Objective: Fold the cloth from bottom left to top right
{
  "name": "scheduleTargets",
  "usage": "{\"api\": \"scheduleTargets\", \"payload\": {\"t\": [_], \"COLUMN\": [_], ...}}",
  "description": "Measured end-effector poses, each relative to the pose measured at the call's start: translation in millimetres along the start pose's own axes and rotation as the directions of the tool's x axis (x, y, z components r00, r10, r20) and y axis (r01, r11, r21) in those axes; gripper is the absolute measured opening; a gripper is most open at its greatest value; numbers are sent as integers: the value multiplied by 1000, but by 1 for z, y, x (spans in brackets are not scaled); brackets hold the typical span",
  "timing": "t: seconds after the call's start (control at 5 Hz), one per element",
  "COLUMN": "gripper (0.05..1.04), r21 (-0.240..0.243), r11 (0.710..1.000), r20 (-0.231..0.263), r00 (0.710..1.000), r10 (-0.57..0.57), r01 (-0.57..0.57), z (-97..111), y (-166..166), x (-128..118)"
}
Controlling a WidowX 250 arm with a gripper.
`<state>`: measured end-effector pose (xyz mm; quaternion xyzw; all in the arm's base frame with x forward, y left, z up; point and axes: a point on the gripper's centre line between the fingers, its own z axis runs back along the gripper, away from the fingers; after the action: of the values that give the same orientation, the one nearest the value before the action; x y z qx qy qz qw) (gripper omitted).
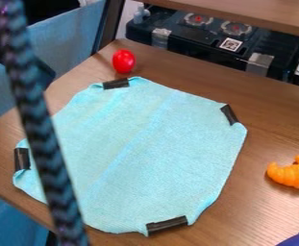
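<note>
The light blue cloth [152,153] lies spread out on the brown wooden table, mostly flat, with faint creases running from lower left to upper right. Pieces of black tape are on its edge at the top, right, bottom and left. Its corners look tucked in or cut off, giving a rounded many-sided outline. A dark braided cable in the foreground hides a strip of the cloth's left part.
A red egg-shaped object [123,61] sits just beyond the cloth's top edge. An orange shrimp-like toy [292,172] lies to the right. Part of a blue object [297,239] shows at the bottom right corner. Behind the table [267,105] stands a black case [209,43].
</note>
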<state>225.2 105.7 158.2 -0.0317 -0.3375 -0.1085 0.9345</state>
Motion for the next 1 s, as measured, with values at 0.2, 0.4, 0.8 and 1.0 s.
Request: {"api": "scheduleTargets", "payload": {"t": [0.2,0.4,0.8,1.0], "gripper": [1000,1000,1000,1000], "r21": [-14,1,206,281], "r11": [1000,992,785,655], "r20": [-8,-22,-80,-16], "r00": [1000,991,789,680], "r10": [15,129,609,733], "r01": [-16,-129,-584,-701], "z": [-2,3,-14,-26], "y": [-2,8,25,23], "x": [-3,-14,-55,-71]}}
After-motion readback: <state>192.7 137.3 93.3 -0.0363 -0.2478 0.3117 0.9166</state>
